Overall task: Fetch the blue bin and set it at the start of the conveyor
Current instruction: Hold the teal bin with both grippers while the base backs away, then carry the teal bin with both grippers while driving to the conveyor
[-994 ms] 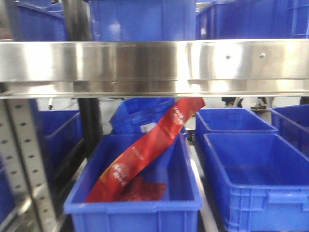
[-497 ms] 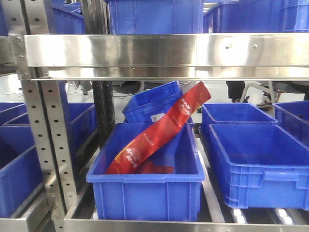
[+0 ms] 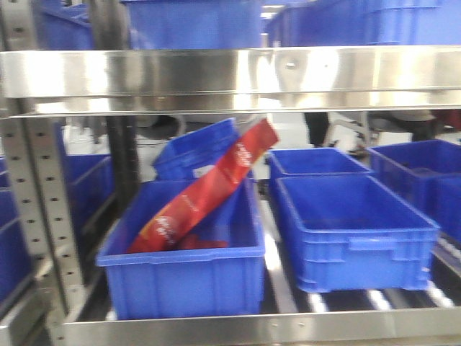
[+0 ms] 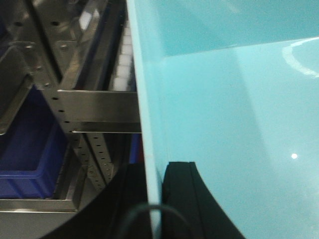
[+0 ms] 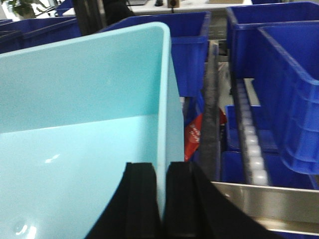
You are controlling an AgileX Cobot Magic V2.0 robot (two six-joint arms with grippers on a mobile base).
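Observation:
The pale cyan blue bin (image 4: 234, 124) fills the left wrist view, and my left gripper (image 4: 155, 172) is shut on its left wall, one black finger inside and one outside. In the right wrist view the same blue bin (image 5: 75, 124) is seen from its other side, with my right gripper (image 5: 161, 172) shut on its right wall near the rounded corner. The bin hangs between both grippers, in front of the steel rack. The front view shows neither the bin nor the grippers. The conveyor start is out of view.
A stainless-steel rack (image 3: 230, 76) with perforated posts (image 3: 39, 216) stands ahead. On its roller shelf sit dark blue crates: one (image 3: 180, 267) holding a long red packet (image 3: 209, 191), another (image 3: 353, 231) to its right. More dark crates (image 5: 279, 74) and rollers (image 5: 251, 149) lie right of the bin.
The front view has shifted: the rack and its crates slid left and sit a little farther off than half a second ago, much farther than one second ago.

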